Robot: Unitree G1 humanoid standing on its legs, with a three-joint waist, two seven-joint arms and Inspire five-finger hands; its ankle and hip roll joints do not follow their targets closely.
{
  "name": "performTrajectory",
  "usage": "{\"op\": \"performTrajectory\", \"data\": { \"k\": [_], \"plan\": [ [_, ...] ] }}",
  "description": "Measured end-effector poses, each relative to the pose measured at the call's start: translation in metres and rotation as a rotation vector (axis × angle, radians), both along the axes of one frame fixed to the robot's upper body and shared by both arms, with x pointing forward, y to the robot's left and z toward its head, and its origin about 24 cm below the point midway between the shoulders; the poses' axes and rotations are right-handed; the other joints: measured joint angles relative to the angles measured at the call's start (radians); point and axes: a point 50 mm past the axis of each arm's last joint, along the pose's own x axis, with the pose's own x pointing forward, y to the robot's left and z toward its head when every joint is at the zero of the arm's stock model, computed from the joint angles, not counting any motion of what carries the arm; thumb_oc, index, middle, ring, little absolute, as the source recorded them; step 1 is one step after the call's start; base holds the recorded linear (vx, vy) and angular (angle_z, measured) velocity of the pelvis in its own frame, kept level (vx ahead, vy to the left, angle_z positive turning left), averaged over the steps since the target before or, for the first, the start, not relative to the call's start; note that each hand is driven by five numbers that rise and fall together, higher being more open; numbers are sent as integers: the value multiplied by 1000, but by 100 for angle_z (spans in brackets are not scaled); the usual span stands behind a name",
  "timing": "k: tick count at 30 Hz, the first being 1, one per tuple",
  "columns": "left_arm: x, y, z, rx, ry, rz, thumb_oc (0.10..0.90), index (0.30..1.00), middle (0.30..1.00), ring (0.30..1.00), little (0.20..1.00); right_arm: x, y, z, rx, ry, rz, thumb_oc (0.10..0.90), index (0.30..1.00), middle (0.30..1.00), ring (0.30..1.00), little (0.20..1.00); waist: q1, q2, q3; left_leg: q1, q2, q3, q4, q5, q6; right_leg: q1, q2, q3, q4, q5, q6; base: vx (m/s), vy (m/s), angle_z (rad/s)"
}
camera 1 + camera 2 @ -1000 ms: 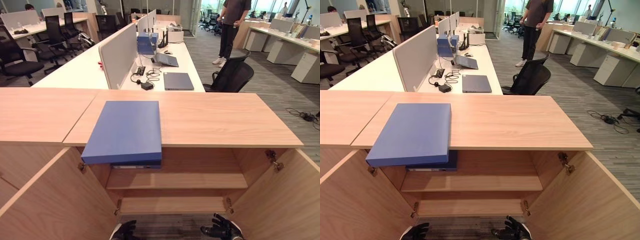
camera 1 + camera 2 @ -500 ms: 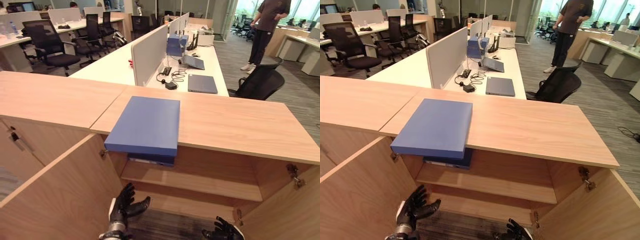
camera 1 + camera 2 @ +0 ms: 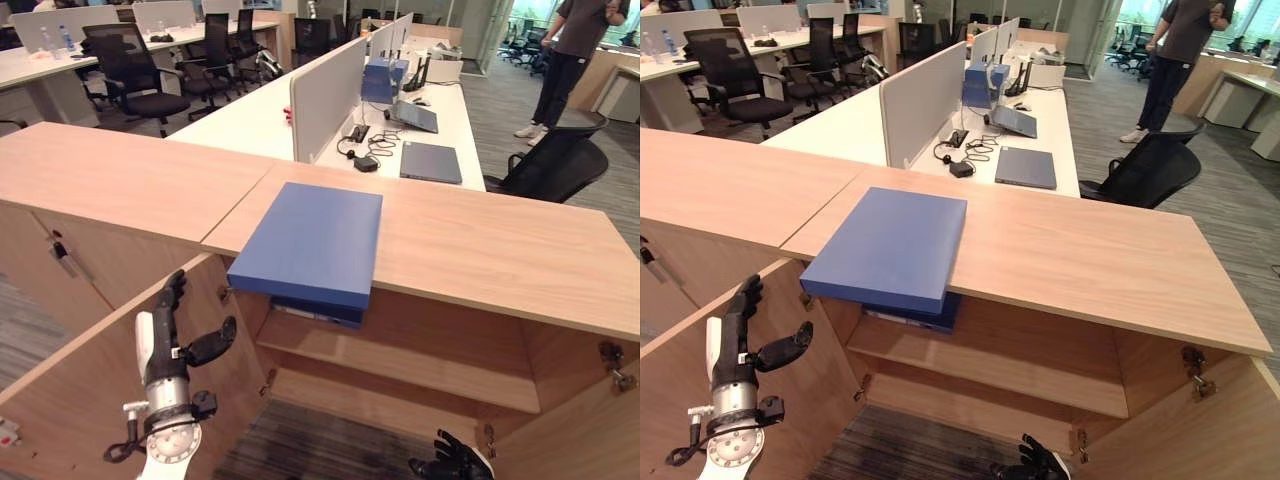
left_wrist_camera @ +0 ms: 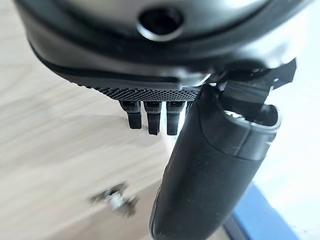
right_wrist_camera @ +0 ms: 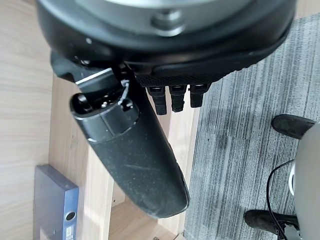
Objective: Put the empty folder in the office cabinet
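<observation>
Open-plan office beyond wooden cabinet (image 3: 480, 250). Blue folder (image 3: 310, 240) flat on top, overhanging near edge. Left hand (image 3: 170, 335) raised by left door, fingers straight, holding nothing. Right hand (image 3: 455, 462) low, relaxed, empty.

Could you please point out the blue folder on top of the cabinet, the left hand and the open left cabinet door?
blue folder (image 3: 312, 240), left eye view, middle of its cover.
left hand (image 3: 165, 345), left eye view, on its palm.
left cabinet door (image 3: 680, 345), right eye view, bare inner face.
</observation>
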Motion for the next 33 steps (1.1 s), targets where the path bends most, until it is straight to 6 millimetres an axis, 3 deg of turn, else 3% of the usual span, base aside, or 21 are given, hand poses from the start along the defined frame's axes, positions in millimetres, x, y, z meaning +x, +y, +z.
{"op": "performTrajectory", "data": {
  "k": [4, 9, 14, 20, 23, 33],
  "plan": [
    [1, 9, 17, 286, -34, 4, 800, 900, 900, 900, 900, -1, 1, 0, -14, -6, 24, 800, 900, 900, 900, 900, 0, -1, 5, 9, 0, -9, 0, 4, 3, 14, 3, -9, 0, -4, -2, 16, -9, 6],
    [5, 1, 43, 429, -195, 9, 800, 900, 900, 900, 900, -1, 3, -1, -9, -8, 22, 800, 900, 900, 900, 900, 0, 3, 9, 20, 0, -13, 0, -1, -2, 29, 2, -12, 0, -8, -1, 5, 0, 2],
    [9, 4, 68, 719, -258, -97, 800, 900, 900, 900, 900, -12, 1, -5, 3, 22, -21, 800, 900, 900, 900, 900, -3, 27, 6, 25, 0, -13, 0, 1, 0, 34, 2, -11, 1, -6, -4, 0, 0, 0],
    [9, -19, 62, 750, -268, -285, 800, 900, 900, 900, 900, -14, -1, -7, 25, 24, -80, 800, 900, 900, 900, 900, -17, 62, 2, 27, 5, -12, 0, 2, -5, 34, 6, -9, 4, -5, -5, 0, 0, 0],
    [9, -22, 63, 752, -267, -325, 800, 900, 900, 900, 900, -13, -3, -6, 29, 17, -97, 800, 900, 900, 900, 900, -51, 77, 0, 32, 6, -7, 0, 3, -3, 33, 6, -4, 3, -5, -5, 8, 6, -4],
    [7, -37, 53, 742, -211, -464, 800, 900, 900, 900, 900, -15, -13, -5, 8, 14, -142, 800, 900, 900, 900, 900, -71, 105, -5, 37, 12, 5, 0, 5, -3, 33, 11, 9, 6, 2, -15, 5, 5, -4]
  ]
}}
